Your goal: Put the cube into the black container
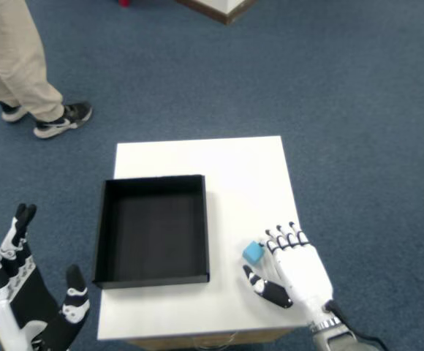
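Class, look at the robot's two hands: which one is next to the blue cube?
The right hand: its fingertips reach the blue cube on the table. The left hand hangs off-table.

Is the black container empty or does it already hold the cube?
Empty: the black container shows only its dark floor; the cube sits outside on the table.

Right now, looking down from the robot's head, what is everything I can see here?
Table: one, white, centre of view, on the carpet.
Container: one, black, open and empty, on the table's left half.
Cube: one, light blue, on the table right of the container, at the right hand's fingertips.
Carpet: blue, all around.
Person's legs: beige trousers, dark shoes, upper left.
Right hand: white and black, resting beside the cube.
Left hand: fingers spread, lower left, off the table.
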`<state>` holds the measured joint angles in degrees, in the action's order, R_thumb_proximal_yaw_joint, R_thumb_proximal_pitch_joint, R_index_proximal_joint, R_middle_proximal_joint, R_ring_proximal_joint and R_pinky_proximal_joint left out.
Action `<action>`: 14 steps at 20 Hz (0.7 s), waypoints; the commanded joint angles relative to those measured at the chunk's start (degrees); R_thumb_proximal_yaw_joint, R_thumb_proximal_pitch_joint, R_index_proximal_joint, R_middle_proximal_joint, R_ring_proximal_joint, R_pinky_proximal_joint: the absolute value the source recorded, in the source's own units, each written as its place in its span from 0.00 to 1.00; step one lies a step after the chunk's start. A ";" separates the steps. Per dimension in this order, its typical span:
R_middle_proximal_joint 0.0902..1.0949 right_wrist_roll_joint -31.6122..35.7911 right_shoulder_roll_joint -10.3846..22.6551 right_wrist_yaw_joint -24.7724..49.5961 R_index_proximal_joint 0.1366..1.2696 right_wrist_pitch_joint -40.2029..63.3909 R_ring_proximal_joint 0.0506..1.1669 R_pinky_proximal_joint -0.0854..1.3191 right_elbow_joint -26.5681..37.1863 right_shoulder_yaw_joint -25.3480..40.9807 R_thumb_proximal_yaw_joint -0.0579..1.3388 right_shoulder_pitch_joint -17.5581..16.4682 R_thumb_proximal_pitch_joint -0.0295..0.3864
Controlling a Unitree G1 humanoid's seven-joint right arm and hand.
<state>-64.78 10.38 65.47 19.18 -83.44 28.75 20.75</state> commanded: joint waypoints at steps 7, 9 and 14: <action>0.21 -0.06 0.68 3.89 0.47 0.53 0.17 0.13 0.61 -0.55 0.26 1.16 0.46; 0.23 0.09 0.74 3.85 0.50 0.13 0.18 0.14 0.37 -0.86 0.27 0.77 0.48; 0.25 0.32 0.58 3.48 0.53 -0.57 0.19 0.16 0.31 -1.43 0.30 0.05 0.48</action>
<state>-64.82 10.38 66.14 19.13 -84.35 28.29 19.35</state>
